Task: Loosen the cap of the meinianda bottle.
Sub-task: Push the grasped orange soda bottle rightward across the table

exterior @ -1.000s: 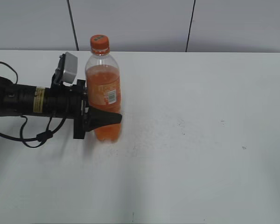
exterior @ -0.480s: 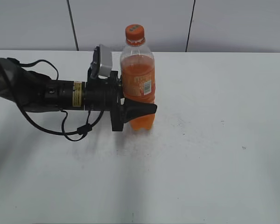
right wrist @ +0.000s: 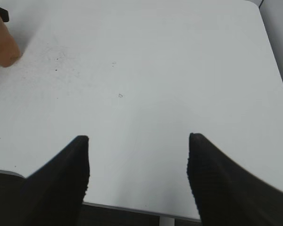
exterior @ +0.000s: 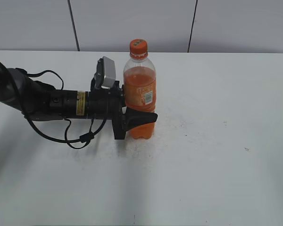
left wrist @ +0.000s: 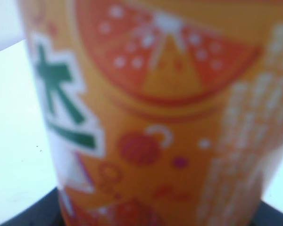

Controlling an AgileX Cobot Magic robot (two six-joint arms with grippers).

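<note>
The left pincer (exterior: 140, 117) is squeezing the low part of the meinianda bottle (exterior: 140, 92), one black finger wrapping across the near side of it. It is reaching in flat from the left. In the left wrist view the orange label (left wrist: 155, 117) is filling almost the whole picture, blurry and very close.

The right pincer (right wrist: 137, 162) is hanging wide open over the bare white counter (right wrist: 146, 70), well apart from the bottle and holding nothing. Only a small orange bit of the bottle is peeking in at the far left corner of that view.

The bottle is standing a little left of the middle of the counter, toward the far side. It is standing straight up, long way top to bottom. The cap (exterior: 138, 48) is pointing up and sitting on the neck.

So the holding part looks done. The twisting part looks not yet begun, since nothing is touching the cap. I think the open pincer needs to come over and grab it.
</note>
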